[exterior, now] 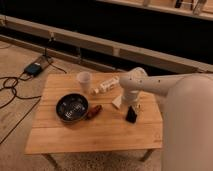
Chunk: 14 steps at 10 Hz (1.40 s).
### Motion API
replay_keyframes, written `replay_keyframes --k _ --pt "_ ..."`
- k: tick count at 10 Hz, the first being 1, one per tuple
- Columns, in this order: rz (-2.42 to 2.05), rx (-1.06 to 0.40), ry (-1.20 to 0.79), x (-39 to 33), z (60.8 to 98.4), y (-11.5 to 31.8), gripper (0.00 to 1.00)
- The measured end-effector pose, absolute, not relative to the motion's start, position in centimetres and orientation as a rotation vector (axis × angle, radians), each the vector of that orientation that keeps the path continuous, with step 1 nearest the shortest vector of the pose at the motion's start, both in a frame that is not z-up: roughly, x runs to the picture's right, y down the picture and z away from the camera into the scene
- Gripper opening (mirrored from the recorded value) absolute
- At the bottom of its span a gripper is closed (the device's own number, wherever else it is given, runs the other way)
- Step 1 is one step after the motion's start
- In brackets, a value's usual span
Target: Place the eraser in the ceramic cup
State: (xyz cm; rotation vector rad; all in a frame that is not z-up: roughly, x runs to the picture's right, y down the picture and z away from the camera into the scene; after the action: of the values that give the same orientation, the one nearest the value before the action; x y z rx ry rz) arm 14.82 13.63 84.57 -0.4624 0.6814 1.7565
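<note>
**Camera view.** 1 light wooden slatted tabletop (60,140) carries 6 items.

- **Task items.** The small flat black rectangular eraser (132,118) is on the right part of the tabletop, near its right edge. It is well apart from the small plain whitish tapered ceramic cup (84,80). The cup stands upright near the rear edge, left of centre.
- **Arm.** The robot's white arm (165,90) enters from the right and bends down over the eraser.
- **End effector.** The end effector (131,109) is low over the tabletop, directly above the eraser and at its upper end. Whether the end effector is released or clenched on the eraser cannot be told. Whether the eraser lies flat or is tipped up cannot be told either.
- **Other items on the tabletop.**
  - 1 small white bottle (105,86) lies on its side just right of the cup.
  - 1 cream-white rectangular block (116,102) lies just left of the end effector, between the bottle and the eraser.
  - 1 dark round bowl (72,107) sits left of centre, in front of the cup.
  - 1 small reddish-brown object (94,111) lies just beside the bowl's right rim; its kind cannot be determined.
- **Floor.** To the left of the tabletop, 1 blue box (34,68) lies on the floor with black cables (10,87) near it.
</note>
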Motion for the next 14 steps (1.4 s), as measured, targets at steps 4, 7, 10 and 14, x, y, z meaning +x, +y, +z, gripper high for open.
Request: replay_keyframes --k 4,7,10,14 --pt "1.806 -0.449 0.688 17.1 85.1 14.3 0.65" --pt "1.815 -0.477 0.689 17.5 85.7 15.4 0.65" --pt "1.815 -0.507 0.693 17.4 86.5 16.2 0.65" --pt "1.81 -0.523 0.705 17.8 87.5 16.5 0.65"
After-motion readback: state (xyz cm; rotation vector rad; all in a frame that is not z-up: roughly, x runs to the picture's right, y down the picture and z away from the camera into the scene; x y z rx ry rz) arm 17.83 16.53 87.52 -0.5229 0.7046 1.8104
